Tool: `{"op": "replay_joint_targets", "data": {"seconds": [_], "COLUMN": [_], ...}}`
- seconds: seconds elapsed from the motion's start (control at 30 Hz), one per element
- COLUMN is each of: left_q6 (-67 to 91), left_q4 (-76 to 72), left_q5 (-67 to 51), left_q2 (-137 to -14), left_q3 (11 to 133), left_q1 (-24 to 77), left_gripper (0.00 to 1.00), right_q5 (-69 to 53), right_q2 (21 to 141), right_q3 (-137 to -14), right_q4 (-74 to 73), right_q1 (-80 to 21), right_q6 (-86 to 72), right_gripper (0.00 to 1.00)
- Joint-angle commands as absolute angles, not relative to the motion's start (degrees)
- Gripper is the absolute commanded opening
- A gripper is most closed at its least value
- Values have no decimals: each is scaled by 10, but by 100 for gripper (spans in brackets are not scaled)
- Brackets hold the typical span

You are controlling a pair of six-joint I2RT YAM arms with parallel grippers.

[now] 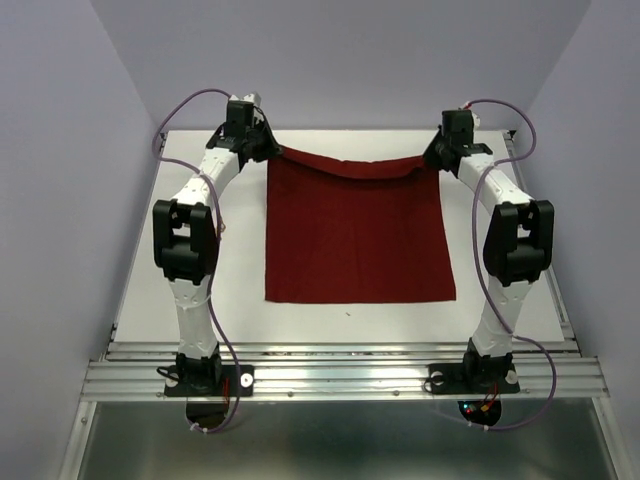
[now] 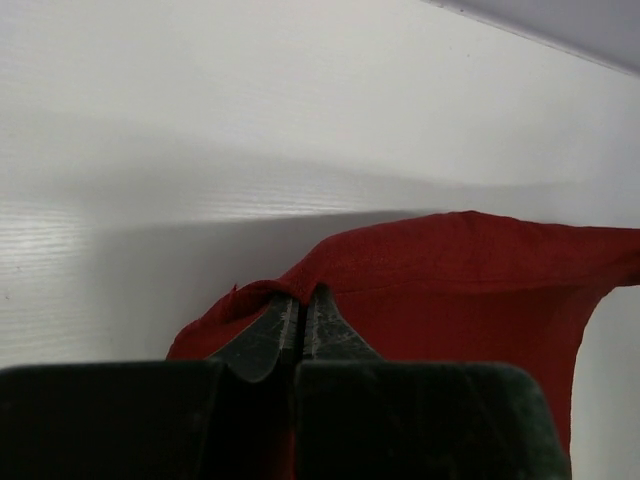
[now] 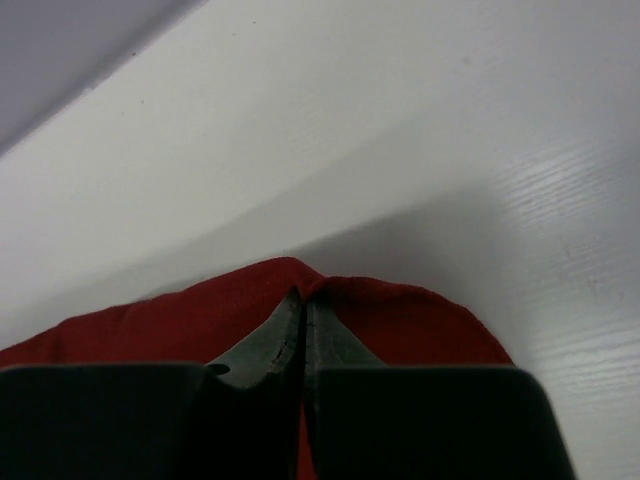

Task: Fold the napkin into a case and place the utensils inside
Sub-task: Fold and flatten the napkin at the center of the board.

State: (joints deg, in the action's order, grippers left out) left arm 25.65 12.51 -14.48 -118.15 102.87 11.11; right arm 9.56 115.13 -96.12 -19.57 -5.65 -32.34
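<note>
- The work surface is a white table [image 1: 200, 300] inside pale lilac walls [image 1: 60, 150], with a metal rail [image 1: 340, 375] along its near edge.
- The left arm [image 1: 188, 240] rises from its base, bends at the elbow and reaches forward to the far left corner of a plain dark red square cloth napkin [image 1: 355, 235]. The right arm [image 1: 515, 240] mirrors this pose at the far right corner.
- The left gripper [image 2: 302, 300] is clenched on the napkin's far left corner, with the cloth pinched between its closed fingertips.
- The right gripper [image 3: 303, 300] is likewise clamped on the far right corner.
- The napkin lies unfolded at the table's centre. Its near edge and body are flat on the surface. The far edge is lifted at both corners and sags slightly between the grippers.
</note>
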Motion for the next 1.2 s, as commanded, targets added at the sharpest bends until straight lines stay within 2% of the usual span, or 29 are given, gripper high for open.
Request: {"op": "replay_joint_targets", "data": {"seconds": [0.0,0.27,0.43,0.67,0.93,1.07,1.17], "left_q6": [232,232,253,259,272,292,292], "left_q4": [141,144,111,98,80,59,56], "left_q5": [-149,-142,-144,-148,-178,-204,-207], "left_q2": [-1182,-1173,-1098,-939,-763,-711,-701], "left_q3": [1082,1087,967,818,578,474,449], "left_q1": [105,105,111,117,129,138,139], "left_gripper": [0,0,0,0,0,0,0], "right_q5": [43,-17,15,25,-21,-28,-38], "right_q2": [1138,1139,1094,974,801,752,738], "right_q3": [-1002,-1023,-972,-822,-612,-534,-498], "right_q4": [-192,-228,-239,-237,-234,-239,-247], "right_q1": [-52,-26,-26,-26,-26,-26,-26], "right_q6": [-313,-294,-274,-272,-303,-312,-318], "right_gripper": [1,1,1,1,1,1,1]}}
